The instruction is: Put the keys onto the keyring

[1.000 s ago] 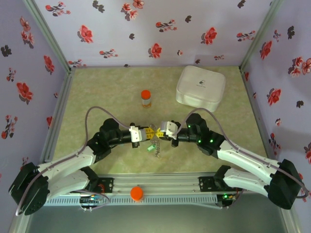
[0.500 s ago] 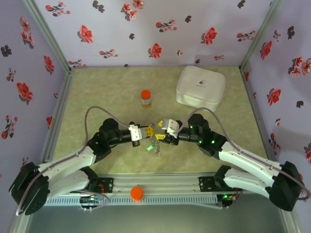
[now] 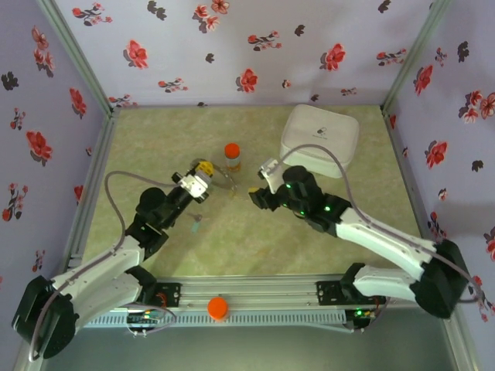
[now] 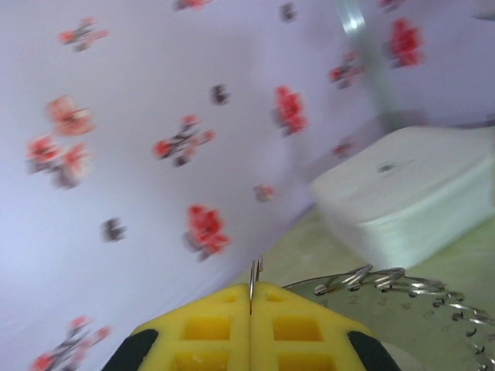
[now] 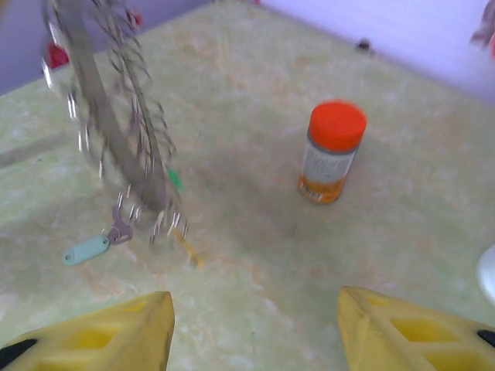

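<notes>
The left gripper (image 3: 203, 168), lifted off the counter (image 3: 155, 139) just left of the bottle (image 3: 232, 157), has its jaws pressed tight on the thin edge of the keyring (image 4: 387, 282), which juts out to its right in the air. Keys dangle from the ring's low end, a yellow one plainest; whether they touch the counter I cannot tell, but the teal-tagged one lies loose on it. The right gripper (image 3: 254, 193) hangs just right of the ring, near the box (image 3: 319, 139), its jaws partly apart and empty.
</notes>
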